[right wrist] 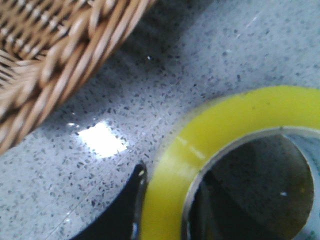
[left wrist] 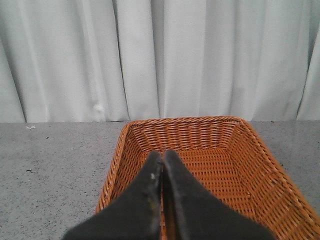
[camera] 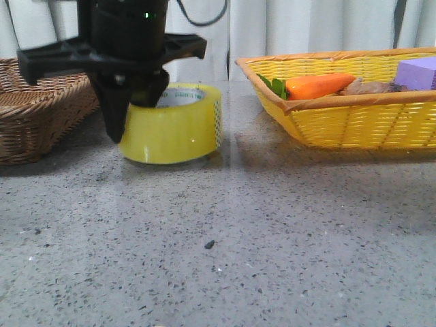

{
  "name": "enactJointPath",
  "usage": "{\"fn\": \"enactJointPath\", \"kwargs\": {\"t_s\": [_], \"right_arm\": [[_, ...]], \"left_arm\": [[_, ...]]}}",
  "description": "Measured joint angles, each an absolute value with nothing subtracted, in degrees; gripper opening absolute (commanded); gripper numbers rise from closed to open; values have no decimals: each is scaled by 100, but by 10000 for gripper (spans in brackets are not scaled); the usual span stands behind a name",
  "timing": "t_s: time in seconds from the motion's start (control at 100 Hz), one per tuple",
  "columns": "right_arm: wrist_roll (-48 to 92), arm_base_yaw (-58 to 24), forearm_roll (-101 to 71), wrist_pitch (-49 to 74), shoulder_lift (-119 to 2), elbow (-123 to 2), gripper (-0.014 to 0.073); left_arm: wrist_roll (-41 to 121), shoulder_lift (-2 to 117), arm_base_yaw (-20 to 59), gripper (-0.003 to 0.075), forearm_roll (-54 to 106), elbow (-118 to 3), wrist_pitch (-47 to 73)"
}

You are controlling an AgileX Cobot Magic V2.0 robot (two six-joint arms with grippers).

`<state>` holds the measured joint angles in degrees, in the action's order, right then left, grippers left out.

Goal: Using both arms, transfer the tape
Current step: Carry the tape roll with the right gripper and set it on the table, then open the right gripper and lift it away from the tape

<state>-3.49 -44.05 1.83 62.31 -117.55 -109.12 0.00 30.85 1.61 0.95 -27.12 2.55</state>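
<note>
- Right gripper jaws spread astride the tape wall; an off-centre squeeze could skid the roll across the tabletop.
- Left gripper jaws pressed together, empty, over the brown basket.

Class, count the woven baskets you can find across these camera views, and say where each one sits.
2. A brown wicker basket at the table's left edge, left of the tape; a yellow basket on the right, holding a carrot and purple block. Others may lie outside view.

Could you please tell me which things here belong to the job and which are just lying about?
Job: tape, right gripper, left gripper.
Lying about: yellow basket, carrot, purple block, brown basket (possibly the destination).
</note>
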Motion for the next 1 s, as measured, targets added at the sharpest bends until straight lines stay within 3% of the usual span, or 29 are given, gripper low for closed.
{"fn": "enactJointPath", "kwargs": {"t_s": [0.12,0.37,0.46,0.61,0.67,1.0], "right_arm": [[-341,-4405,183,6221,-11808,-10912,184],[-337,-4405,228,6160,-11767,-10924,181],[-337,-4405,249,6096,-11602,-10924,124],[-337,-4405,369,5908,-11007,-10924,-76],[-337,-4405,436,5884,-10681,-10924,-74],[-328,-4405,585,4946,-8829,-10661,-74]], "left_arm": [[0,3085,161,-21,95,-2712,255],[0,3085,161,-8,95,-2712,263],[0,3085,161,69,74,-2712,263],[0,3085,264,275,48,-2712,263],[0,3085,424,328,48,-2712,251],[0,3562,1957,330,48,-3092,188]]}}
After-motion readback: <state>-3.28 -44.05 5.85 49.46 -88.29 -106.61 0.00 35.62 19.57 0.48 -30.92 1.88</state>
